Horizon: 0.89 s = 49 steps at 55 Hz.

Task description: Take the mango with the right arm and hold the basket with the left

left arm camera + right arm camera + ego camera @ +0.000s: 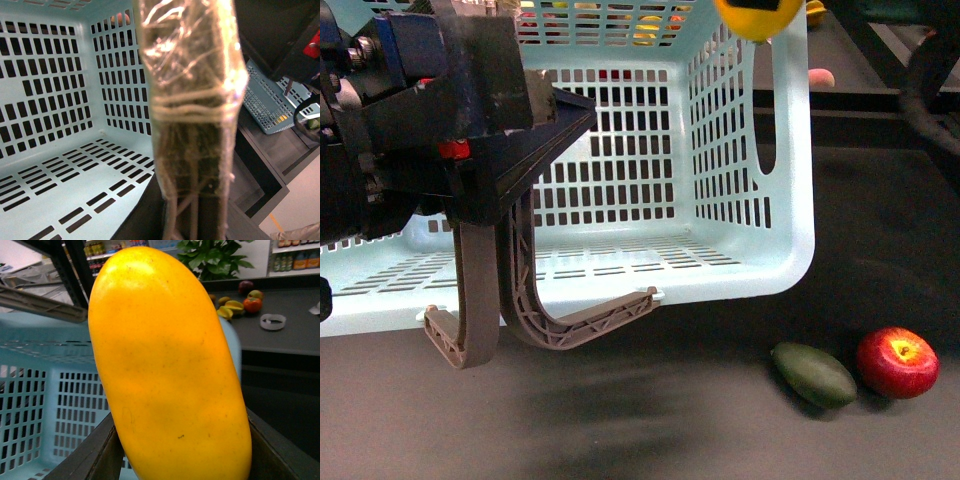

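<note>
Mango (pixel 170 370) in right tool (pixel 182 457), above basket (pixel 790 150)

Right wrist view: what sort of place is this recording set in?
Likely a grocery shop, or a mock-up of one: behind the mango, shelves of bottles stand at the back, loose fruit lies on a dark counter, and a turquoise shopping basket is in use.

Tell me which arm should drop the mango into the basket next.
Right. The right pincer holds the mango close to the basket rim; the left pincer is clamped on the handles.
</note>
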{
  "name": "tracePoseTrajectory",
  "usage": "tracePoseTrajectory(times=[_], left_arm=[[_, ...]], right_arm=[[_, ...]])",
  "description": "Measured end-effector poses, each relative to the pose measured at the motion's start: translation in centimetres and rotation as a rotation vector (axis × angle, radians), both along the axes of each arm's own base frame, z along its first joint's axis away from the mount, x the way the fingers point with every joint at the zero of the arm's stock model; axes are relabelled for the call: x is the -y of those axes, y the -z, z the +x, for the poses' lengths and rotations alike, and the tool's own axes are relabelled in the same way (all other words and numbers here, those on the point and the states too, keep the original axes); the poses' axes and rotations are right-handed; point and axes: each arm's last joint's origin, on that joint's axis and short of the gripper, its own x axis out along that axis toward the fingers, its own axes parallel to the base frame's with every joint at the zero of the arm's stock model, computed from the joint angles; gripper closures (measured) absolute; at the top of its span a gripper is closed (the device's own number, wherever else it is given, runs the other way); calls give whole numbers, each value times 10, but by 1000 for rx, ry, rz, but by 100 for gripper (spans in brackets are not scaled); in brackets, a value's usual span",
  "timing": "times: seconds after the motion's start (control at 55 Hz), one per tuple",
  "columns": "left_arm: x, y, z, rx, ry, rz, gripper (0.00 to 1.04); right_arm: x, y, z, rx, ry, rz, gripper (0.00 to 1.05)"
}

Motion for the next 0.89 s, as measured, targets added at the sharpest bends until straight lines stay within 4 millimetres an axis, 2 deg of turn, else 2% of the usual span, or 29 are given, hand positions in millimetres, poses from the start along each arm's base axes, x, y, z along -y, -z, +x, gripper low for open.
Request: tracePoseTrajectory(times=[0.146,0.4,0.51,0.692,0.801,0.892], left_arm=[[0,0,0,0,0,0,96],[0,0,0,0,0,0,96],[0,0,0,0,0,0,96],[0,0,0,0,0,0,96],[0,2,0,-13,1,-3,96],[0,2,0,-17,-1,-5,96]], right_arm=[[-17,7,6,-26,-14,-9,48],[-31,23,15,-68,2,-26,48],[-32,23,15,-54,18,-22,32],[-24,1,5,21,115,-6,6],[-13,-16,-9,79,190,-8,9],[2,-34,-30,134,270,12,8]])
